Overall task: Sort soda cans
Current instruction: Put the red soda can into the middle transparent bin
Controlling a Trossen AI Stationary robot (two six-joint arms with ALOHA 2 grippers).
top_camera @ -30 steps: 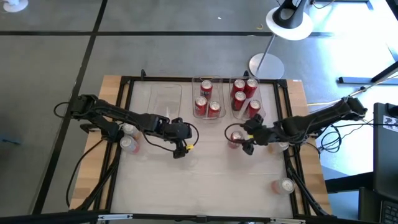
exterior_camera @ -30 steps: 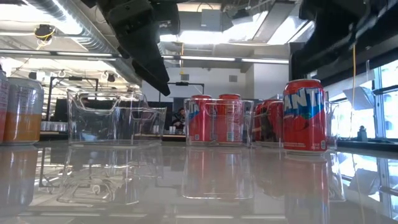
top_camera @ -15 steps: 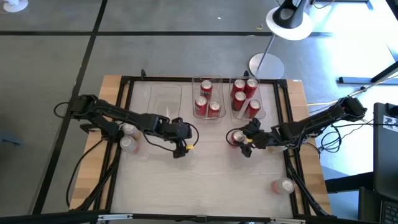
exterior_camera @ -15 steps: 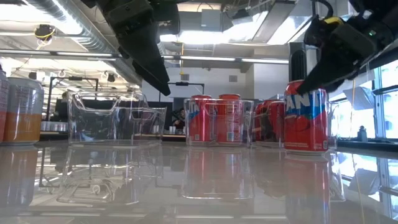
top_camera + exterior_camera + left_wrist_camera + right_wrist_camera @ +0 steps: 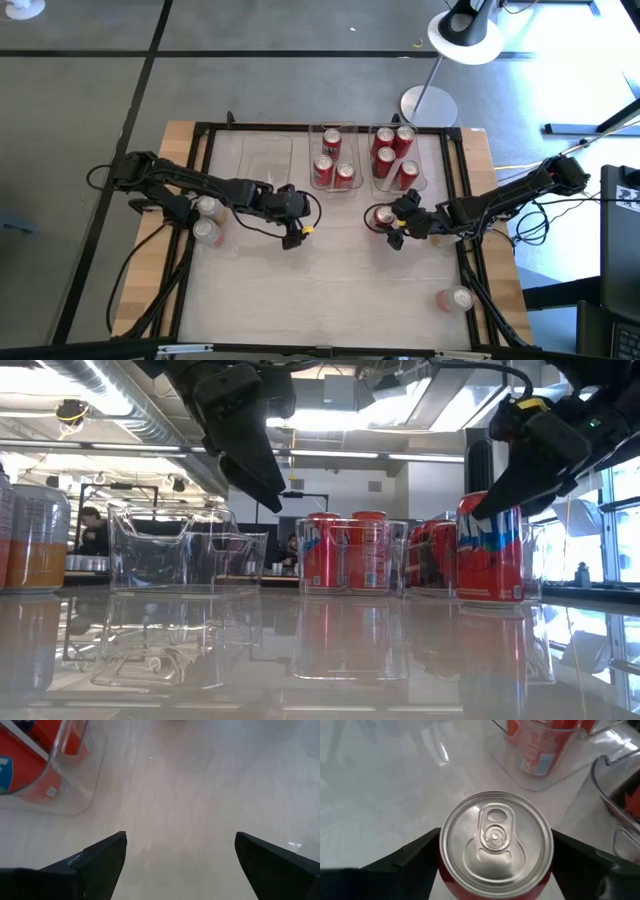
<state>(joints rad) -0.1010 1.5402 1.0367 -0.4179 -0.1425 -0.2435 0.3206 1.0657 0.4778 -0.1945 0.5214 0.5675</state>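
Observation:
A red soda can [image 5: 379,218] with a silver top [image 5: 495,837] stands upright on the table, right of middle. My right gripper [image 5: 387,227] is open and hangs over it from above, one finger [image 5: 415,857] on each side of its upper wall; it also shows in the low view [image 5: 505,495]. My left gripper [image 5: 292,238] is open above bare table near the middle [image 5: 180,855]. Two pale cans [image 5: 206,220] stand at the left edge, and one can [image 5: 460,297] stands near the right front corner. My right gripper's fingers [image 5: 580,862] stand close beside the can's upper wall [image 5: 490,520] on two sides, pointing down from above. I cannot tell whether they touch it. The can stands upright on the table.
Three clear bins sit along the far edge: an empty one [image 5: 265,160], a middle one [image 5: 333,186] with three red cans, and a right one [image 5: 423,183] with several red cans. A black frame [image 5: 320,127] rims the table. A lamp base [image 5: 428,103] stands beyond it.
My right gripper has moved down, so that its open fingers now stand on either side of the red can. The can has stayed in place. My left gripper has barely moved.

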